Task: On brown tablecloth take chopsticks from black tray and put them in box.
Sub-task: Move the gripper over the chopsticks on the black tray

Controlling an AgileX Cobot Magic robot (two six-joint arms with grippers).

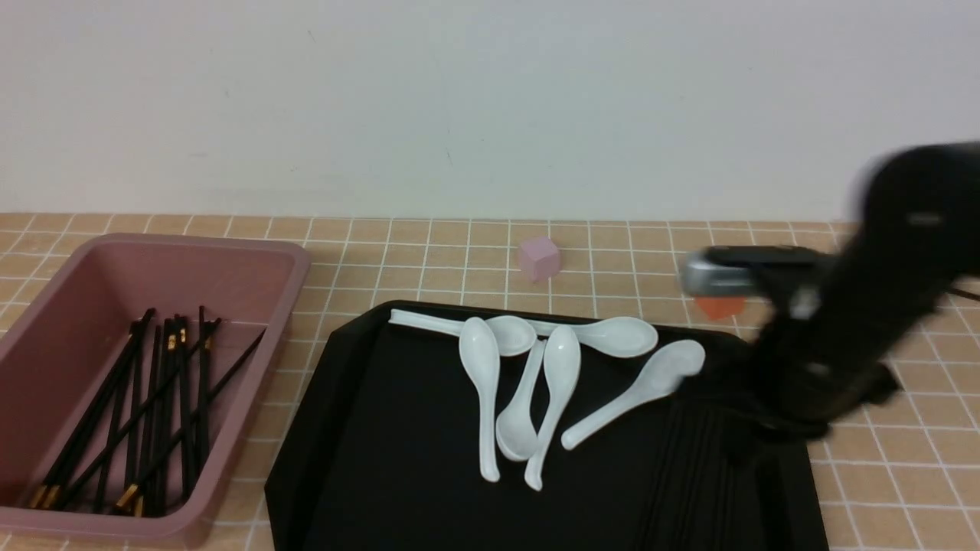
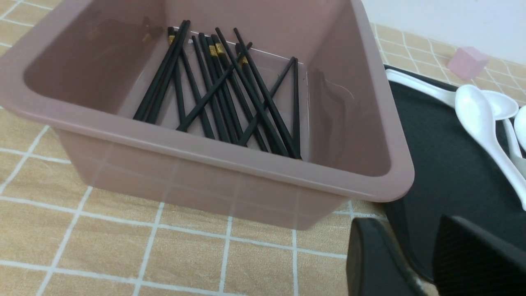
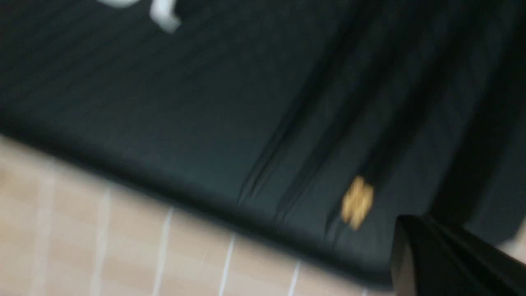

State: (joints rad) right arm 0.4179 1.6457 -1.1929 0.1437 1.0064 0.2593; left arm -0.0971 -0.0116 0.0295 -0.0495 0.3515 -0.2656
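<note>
On the brown tablecloth [image 1: 903, 474] the pink box [image 1: 298, 260] at the left holds several black chopsticks [image 1: 153, 413]. The black tray [image 1: 398, 428] lies in the middle. More chopsticks [image 1: 689, 482] show as faint dark streaks on its right part. My right gripper [image 1: 727, 436], blurred, is above them. In the right wrist view its fingers [image 3: 444, 259] look pressed together by a gold-banded chopstick [image 3: 357, 201]. My left gripper [image 2: 407, 230] stands open and empty beside the box [image 2: 205, 152], at the tray's edge [image 2: 444, 164].
Several white spoons [image 1: 563, 383] lie across the tray's far half. A small pink cube [image 1: 539, 258] and an orange cube [image 1: 720, 308] sit on the cloth behind the tray. A pale wall closes the far side.
</note>
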